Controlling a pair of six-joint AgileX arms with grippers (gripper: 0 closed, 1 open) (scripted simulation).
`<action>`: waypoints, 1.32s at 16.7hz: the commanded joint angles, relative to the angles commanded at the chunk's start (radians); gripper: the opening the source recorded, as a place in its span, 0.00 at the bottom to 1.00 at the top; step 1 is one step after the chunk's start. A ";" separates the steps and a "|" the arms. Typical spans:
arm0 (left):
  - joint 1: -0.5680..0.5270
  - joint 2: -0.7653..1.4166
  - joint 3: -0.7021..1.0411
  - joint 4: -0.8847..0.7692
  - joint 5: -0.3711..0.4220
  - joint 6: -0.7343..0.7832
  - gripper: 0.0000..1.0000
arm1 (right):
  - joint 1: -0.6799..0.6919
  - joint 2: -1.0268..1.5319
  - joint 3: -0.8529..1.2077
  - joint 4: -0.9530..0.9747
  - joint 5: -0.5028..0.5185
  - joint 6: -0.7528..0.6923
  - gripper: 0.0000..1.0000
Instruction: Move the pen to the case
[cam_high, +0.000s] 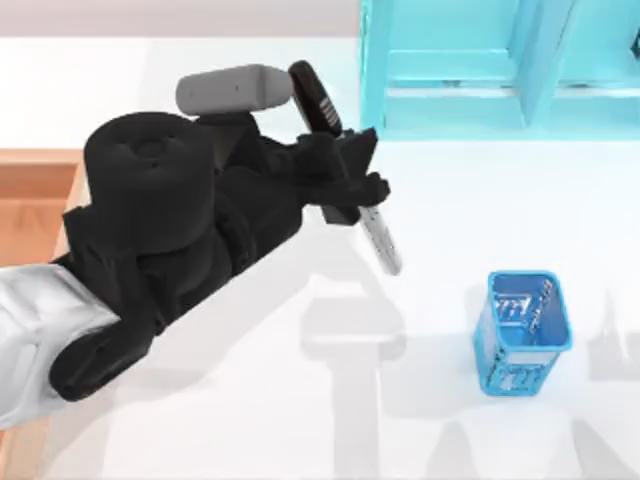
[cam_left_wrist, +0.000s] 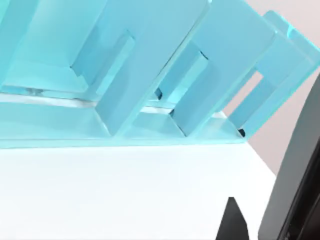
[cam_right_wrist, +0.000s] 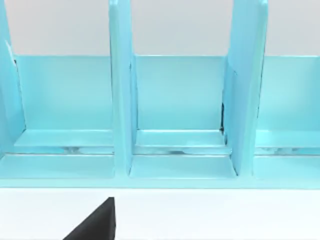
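The pen (cam_high: 381, 238) hangs tilted above the table's middle, black cap toward the back and silver-grey barrel toward the front. My left gripper (cam_high: 350, 190) is shut on the pen at mid-length, well above the table. In the left wrist view the pen (cam_left_wrist: 296, 185) runs along the picture's edge beside one dark fingertip (cam_left_wrist: 231, 221). The case (cam_high: 35, 195), an orange-brown wooden tray, lies at the table's left edge, partly hidden under my left arm. A dark finger (cam_right_wrist: 98, 225) of my right gripper shows in the right wrist view, facing the shelf.
A cyan shelf unit (cam_high: 480, 70) stands at the back right, close behind the held pen. A small blue mesh cup (cam_high: 526, 330) stands at the front right. White tabletop lies between the cup and the case.
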 joint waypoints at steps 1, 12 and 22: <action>0.009 0.006 0.002 0.005 0.010 0.002 0.00 | 0.000 0.000 0.000 0.000 0.000 0.000 1.00; 0.630 0.220 0.144 0.344 0.721 0.068 0.00 | 0.000 0.000 0.000 0.000 0.000 0.000 1.00; 1.275 0.396 0.240 0.738 1.667 0.062 0.00 | 0.000 0.000 0.000 0.000 0.000 0.000 1.00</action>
